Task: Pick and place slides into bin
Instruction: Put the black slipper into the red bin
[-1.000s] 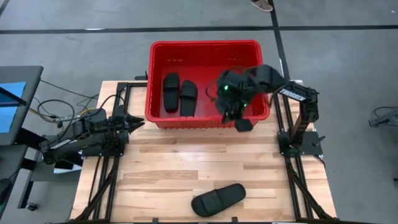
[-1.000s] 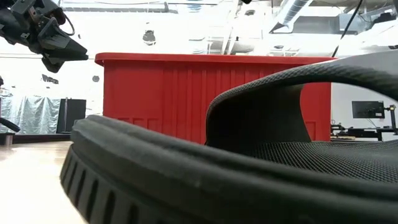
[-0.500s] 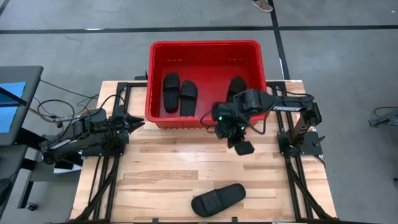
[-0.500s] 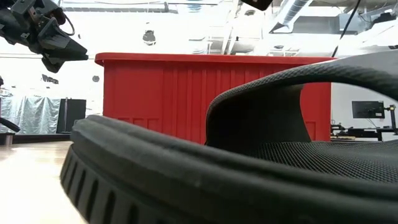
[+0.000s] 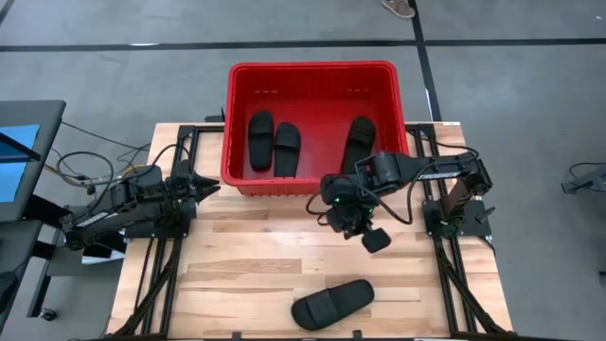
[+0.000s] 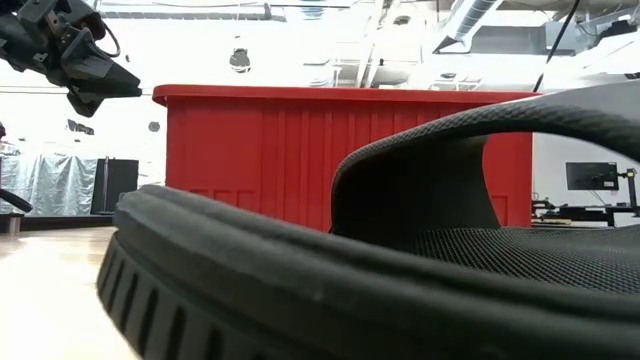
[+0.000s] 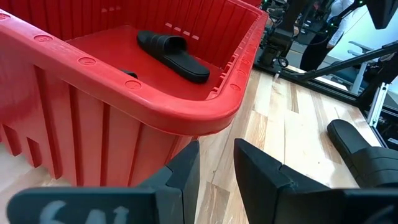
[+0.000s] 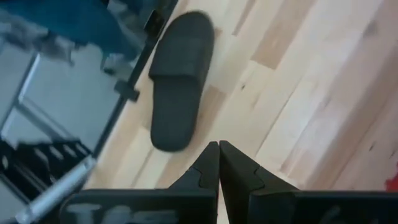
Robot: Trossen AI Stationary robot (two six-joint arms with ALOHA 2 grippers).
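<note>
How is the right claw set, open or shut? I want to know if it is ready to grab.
Shut. The right claw has its two fingers pressed together, empty, above the table, pointing toward the last slide.

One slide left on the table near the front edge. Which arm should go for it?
Right. Its hand is shut and empty over the table's middle, with the last slide in its wrist view. The left hand waits by the bin.

Three matte black slides in red bin: pair side by side, third slide apart beyond the shut right gripper. Fourth slide flat on wood, strap up, ahead of those jaws.
</note>
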